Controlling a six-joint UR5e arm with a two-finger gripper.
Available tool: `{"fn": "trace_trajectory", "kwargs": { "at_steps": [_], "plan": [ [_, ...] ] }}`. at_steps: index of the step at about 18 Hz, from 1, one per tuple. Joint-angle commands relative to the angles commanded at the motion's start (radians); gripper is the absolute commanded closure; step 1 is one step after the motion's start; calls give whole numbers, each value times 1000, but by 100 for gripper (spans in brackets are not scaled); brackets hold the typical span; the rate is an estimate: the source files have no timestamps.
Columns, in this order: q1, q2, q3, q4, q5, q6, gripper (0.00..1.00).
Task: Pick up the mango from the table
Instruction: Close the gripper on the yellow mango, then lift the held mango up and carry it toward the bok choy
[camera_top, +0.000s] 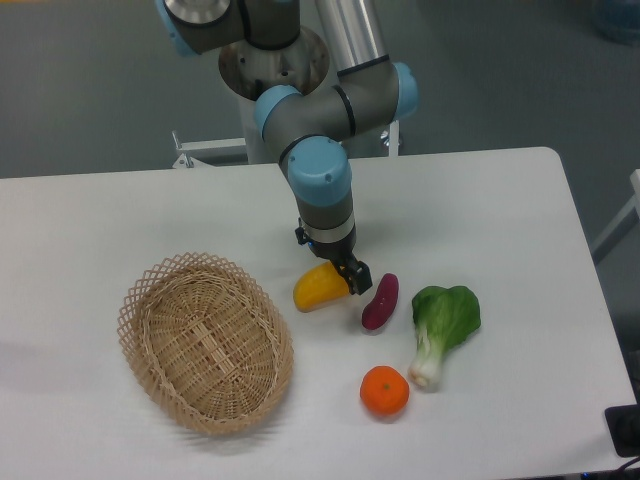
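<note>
The mango (314, 290) is a glossy yellow-orange oblong fruit lying near the middle of the white table (120, 210), just right of the basket. My gripper (345, 272) comes straight down onto the mango's right end. Its jaws are open at that end; one dark finger (358, 278) shows on the right side and the other is hidden behind the fruit. The mango lies on the table, not yet gripped.
A wicker basket (206, 340) stands at the left front. A dark purple oblong vegetable (379, 301) lies right beside the gripper. A green leafy vegetable (443, 330) and a round orange (384, 391) lie to the right front.
</note>
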Motion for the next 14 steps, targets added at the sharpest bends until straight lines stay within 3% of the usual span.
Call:
{"fn": "trace_trajectory", "kwargs": {
  "at_steps": [3, 6, 8, 14],
  "plan": [
    [0, -2, 0, 2, -2, -6, 2],
    [0, -2, 3, 5, -2, -3, 36],
    [0, 0, 3, 6, -2, 0, 50],
    [2, 11, 14, 5, -2, 3, 55]
  ]
}}
